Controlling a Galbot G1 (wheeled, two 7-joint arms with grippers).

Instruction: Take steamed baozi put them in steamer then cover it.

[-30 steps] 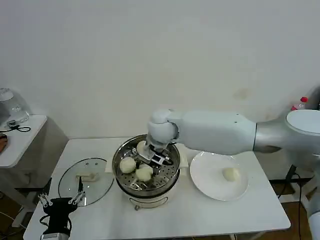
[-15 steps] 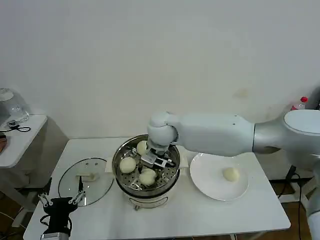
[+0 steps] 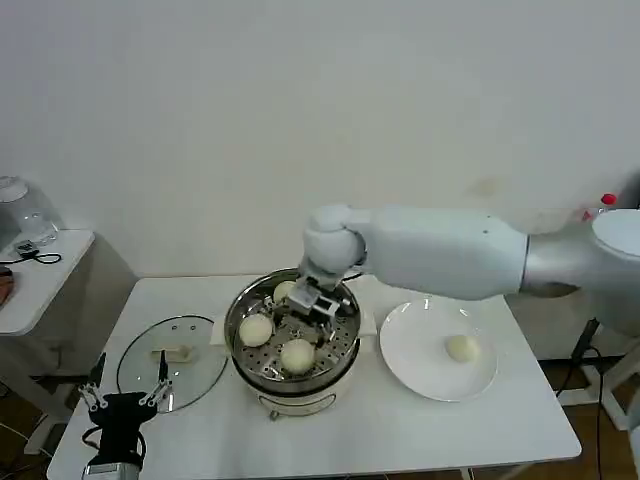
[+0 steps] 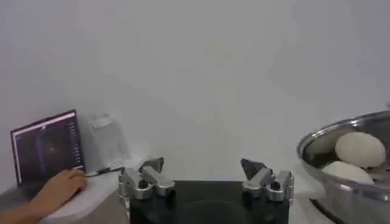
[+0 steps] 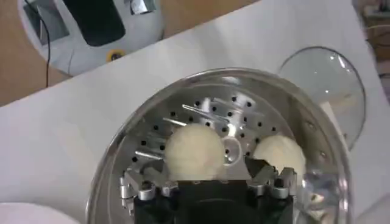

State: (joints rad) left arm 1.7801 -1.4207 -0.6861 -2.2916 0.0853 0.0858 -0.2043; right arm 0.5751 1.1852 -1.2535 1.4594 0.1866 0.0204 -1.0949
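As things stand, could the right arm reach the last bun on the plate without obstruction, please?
Probably yes. The right gripper hangs open over the steamer, and the baozi lies alone on the plate beside it.

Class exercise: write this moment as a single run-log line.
right gripper: open above steamer | baozi: three in steamer, one on plate | cover: on table | left gripper: open, idle

A white table [image 3: 420, 430] spreads across the foreground, and on its right side sits a flat white plate [image 3: 420, 370]. Off to the left stands a small side table [image 3: 45, 275] with a clear container [image 3: 20, 210] on it. At the far right edge, a red-capped bottle [image 3: 603, 207] peeks in.
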